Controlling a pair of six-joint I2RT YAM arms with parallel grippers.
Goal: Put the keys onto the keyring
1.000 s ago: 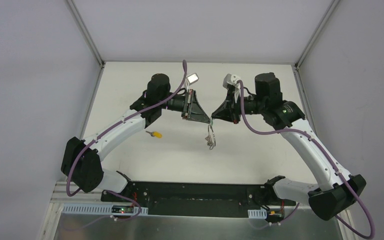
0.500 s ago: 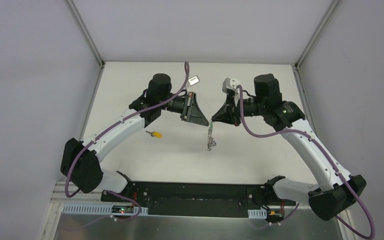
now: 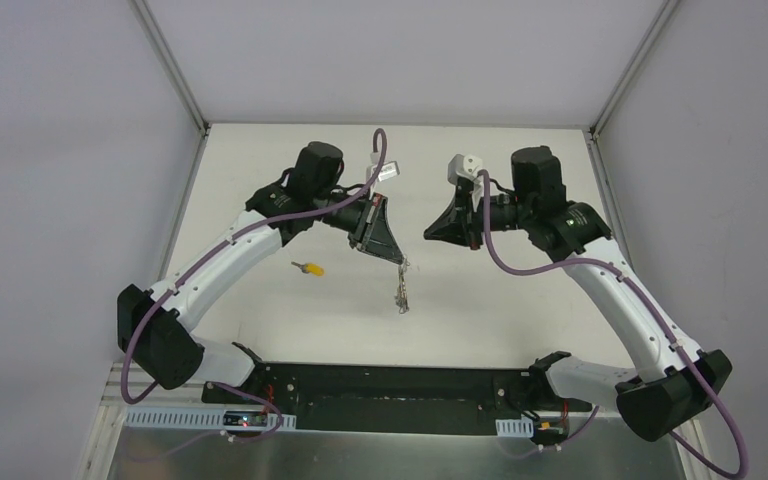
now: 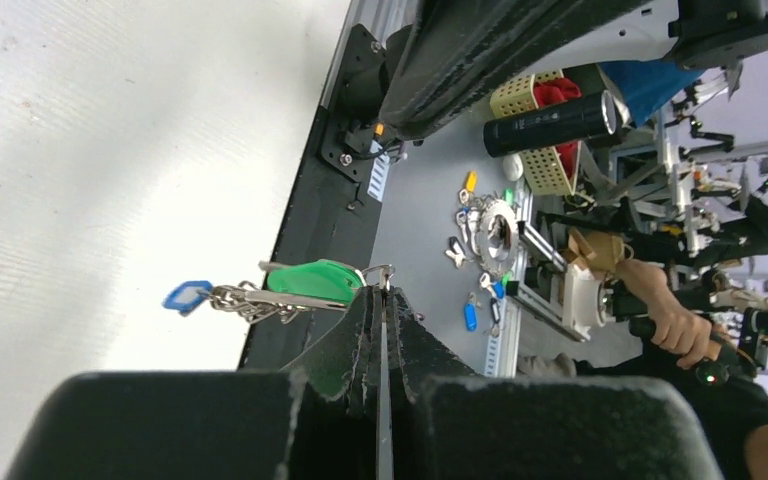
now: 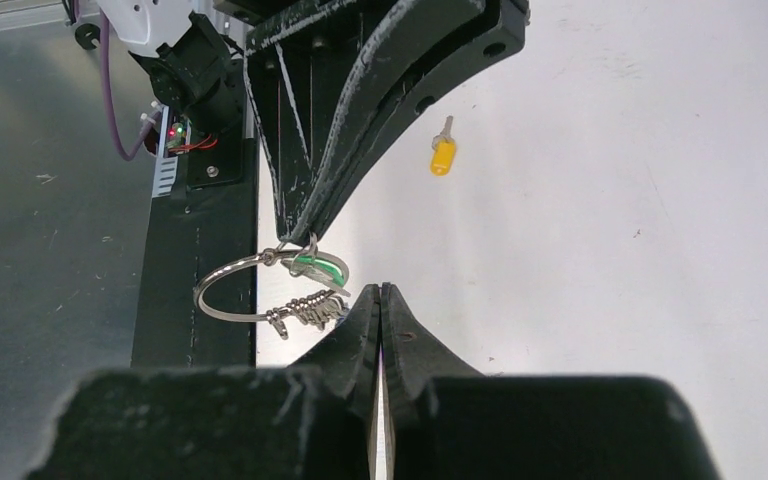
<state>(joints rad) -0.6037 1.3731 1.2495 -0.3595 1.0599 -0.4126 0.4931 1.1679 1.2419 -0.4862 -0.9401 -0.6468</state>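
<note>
My left gripper (image 3: 401, 262) is shut on the keyring (image 3: 399, 290), which hangs below its tips above the table. In the left wrist view the pads (image 4: 382, 292) pinch the ring's wire; the green-headed key (image 4: 315, 280), the silver keys (image 4: 250, 300) and the blue-headed key (image 4: 188, 296) hang on it. The right wrist view shows the ring (image 5: 222, 295) with the green key (image 5: 320, 267) at the left gripper's tip. My right gripper (image 3: 427, 235) is shut and empty, just right of the ring. The yellow-orange key (image 3: 309, 268) lies on the table to the left, also in the right wrist view (image 5: 443, 155).
The black base plate (image 3: 390, 385) runs along the table's near edge. White walls close in the table at the back and both sides. Beyond the near edge a grey bench (image 4: 430, 200) holds loose keys and clutter.
My right gripper has stayed shut. My left gripper has swung down and to the left with the keyring, opening a gap between the two grippers.
</note>
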